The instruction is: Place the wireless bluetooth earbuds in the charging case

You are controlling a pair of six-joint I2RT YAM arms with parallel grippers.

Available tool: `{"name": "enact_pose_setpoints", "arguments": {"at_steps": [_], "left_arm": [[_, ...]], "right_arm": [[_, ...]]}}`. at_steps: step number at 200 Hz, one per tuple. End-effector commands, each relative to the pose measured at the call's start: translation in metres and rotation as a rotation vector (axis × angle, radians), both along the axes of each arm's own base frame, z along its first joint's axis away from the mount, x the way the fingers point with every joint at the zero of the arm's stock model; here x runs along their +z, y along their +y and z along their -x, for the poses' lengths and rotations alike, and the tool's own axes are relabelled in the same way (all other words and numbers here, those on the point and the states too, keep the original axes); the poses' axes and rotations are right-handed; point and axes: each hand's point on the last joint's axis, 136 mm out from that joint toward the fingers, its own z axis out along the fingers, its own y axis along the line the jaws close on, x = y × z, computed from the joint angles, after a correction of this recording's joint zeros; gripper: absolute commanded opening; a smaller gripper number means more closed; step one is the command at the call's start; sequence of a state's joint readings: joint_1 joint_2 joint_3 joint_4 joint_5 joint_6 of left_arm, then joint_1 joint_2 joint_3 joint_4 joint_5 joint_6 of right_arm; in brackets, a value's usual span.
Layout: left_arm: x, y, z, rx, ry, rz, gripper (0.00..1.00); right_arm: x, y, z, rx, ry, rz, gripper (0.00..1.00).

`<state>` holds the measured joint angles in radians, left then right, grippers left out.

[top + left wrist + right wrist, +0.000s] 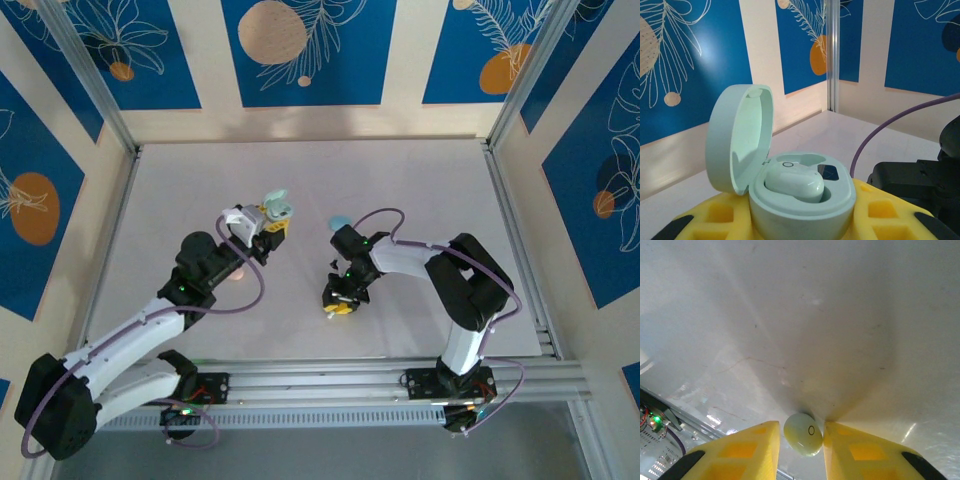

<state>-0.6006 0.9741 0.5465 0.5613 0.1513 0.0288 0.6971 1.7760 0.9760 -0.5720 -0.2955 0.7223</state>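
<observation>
Left end effector (274, 220) of mine clamps the open charging case (800, 212); my right end effector (801, 430) stands narrow around an earbud (803, 435).

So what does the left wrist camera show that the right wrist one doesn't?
Left wrist camera's own: an open mint case held between the left arm's fingers, lid up, a seated earbud inside, blue wall panels behind. Right wrist camera's own: a loose earbud lying on the white table between the right arm's fingers; whether they grip it is unclear. Shared: yellow fingers along the bottom edge and one pale mint earbud.
</observation>
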Motion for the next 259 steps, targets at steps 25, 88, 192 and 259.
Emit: {"name": "enact_pose_setpoints", "arguments": {"at_steps": [25, 88, 192, 259], "left_arm": [[0.013, -0.001, 0.0, 0.0, -0.037, 0.035, 0.29], [0.013, -0.001, 0.0, -0.001, -0.033, 0.039, 0.29], [0.014, -0.001, -0.001, -0.001, -0.03, 0.041, 0.29], [0.013, -0.002, -0.001, -0.003, -0.03, 0.035, 0.29]], "right_arm": [[-0.005, 0.011, 0.007, 0.035, 0.032, -0.01, 0.3], [-0.007, 0.014, 0.002, 0.03, 0.022, -0.006, 0.26], [0.006, 0.021, -0.008, 0.054, -0.043, 0.044, 0.23], [0.02, 0.005, -0.022, 0.029, -0.127, 0.117, 0.23]]}}
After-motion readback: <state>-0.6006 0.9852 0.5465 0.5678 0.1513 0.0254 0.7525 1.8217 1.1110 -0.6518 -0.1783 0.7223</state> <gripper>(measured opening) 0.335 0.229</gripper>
